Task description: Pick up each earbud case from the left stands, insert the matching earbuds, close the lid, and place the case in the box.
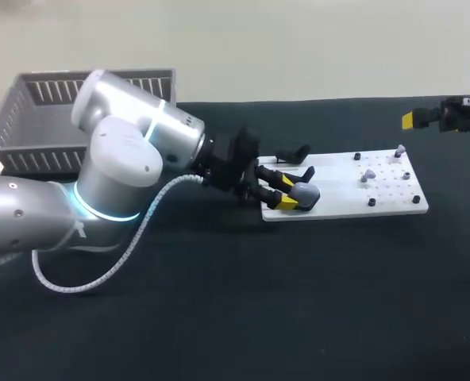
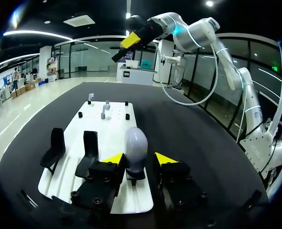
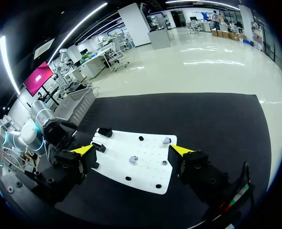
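Black desk (image 1: 298, 302) carries a white board (image 1: 346, 194) centre-right, with a grey basket (image 1: 28, 119) upper left. Left tool (image 2: 140, 158), partly closed, straddles the earbud case (image 2: 135, 142) at the board's left end; right tool (image 3: 132, 150) hangs released upper right.

- Board (image 1: 354, 200): flat on the table (image 1: 219, 317); its near end lies under the fingers of the left gripper (image 2: 138, 160).
- Earbud case (image 2: 135, 145): upright at the board's near end, between the left fingers, with a gap on one side.
- Inner stand (image 2: 89, 150) and outer stand (image 2: 55, 148): on the board, in a row beside the left fingers, to one side of the earbud case.
- First earbud (image 2: 105, 107) and second earbud (image 2: 90, 97): at the board's far end, well ahead of the left fingers.
- Box (image 1: 60, 119): on the table behind the left arm, well apart from the board.
- Right gripper (image 3: 133, 150): above the table, past the board's far end. Its fingers are spread, and the board lies ahead of and below them.
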### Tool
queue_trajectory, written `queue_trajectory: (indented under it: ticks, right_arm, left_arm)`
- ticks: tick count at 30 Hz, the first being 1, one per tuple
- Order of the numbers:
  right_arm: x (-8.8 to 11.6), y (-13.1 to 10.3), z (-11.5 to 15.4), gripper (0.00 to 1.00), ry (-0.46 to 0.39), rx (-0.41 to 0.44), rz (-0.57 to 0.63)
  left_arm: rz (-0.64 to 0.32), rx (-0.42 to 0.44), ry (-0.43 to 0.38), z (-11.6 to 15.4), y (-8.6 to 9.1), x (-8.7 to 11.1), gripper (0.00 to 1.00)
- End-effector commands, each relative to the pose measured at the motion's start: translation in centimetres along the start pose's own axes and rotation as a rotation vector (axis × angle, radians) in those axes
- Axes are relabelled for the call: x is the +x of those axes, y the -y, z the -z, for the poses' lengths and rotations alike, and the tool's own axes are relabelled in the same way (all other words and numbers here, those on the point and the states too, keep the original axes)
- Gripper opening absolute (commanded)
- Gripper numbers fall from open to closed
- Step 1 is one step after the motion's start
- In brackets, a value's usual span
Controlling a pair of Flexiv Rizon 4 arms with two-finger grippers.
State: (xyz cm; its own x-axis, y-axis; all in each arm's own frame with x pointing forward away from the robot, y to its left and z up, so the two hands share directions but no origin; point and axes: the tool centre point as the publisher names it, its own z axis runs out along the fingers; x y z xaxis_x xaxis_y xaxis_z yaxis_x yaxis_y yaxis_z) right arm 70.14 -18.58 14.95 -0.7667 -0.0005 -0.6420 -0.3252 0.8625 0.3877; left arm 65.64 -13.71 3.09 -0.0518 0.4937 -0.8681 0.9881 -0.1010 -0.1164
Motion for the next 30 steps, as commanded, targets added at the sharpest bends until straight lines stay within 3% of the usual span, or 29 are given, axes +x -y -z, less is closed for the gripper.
queue_trajectory:
  ticks: [1, 9, 10, 12, 14, 19, 30]
  right_arm:
    - [0.02, -0.01, 0.03, 1.0, 0.0, 0.0, 0.0]
    - [0.02, -0.01, 0.03, 1.0, 0.0, 0.0, 0.0]
    - [0.02, -0.01, 0.03, 1.0, 0.0, 0.0, 0.0]
    - [0.02, -0.01, 0.03, 1.0, 0.0, 0.0, 0.0]
    - [0.02, -0.01, 0.03, 1.0, 0.0, 0.0, 0.0]
    - [0.02, -0.01, 0.03, 1.0, 0.0, 0.0, 0.0]
    - [0.02, -0.01, 0.03, 1.0, 0.0, 0.0, 0.0]
  left_arm:
    - [-0.002, 0.007, -0.001, -0.22, -0.23, -0.01, 0.44]
    - [-0.003, 0.011, -0.007, -0.47, -0.27, 0.04, 0.47]
    - [-0.002, 0.01, -0.008, -0.48, -0.28, 0.05, 0.49]
    - [-0.001, 0.008, -0.01, -0.49, -0.29, 0.06, 0.73]
    - [0.0, 0.006, -0.01, -0.49, -0.29, 0.07, 0.77]
    - [0.001, -0.001, -0.009, -0.5, -0.32, 0.07, 0.73]
    - [-0.003, 0.004, -0.01, -0.97, -0.43, 0.02, 0.45]
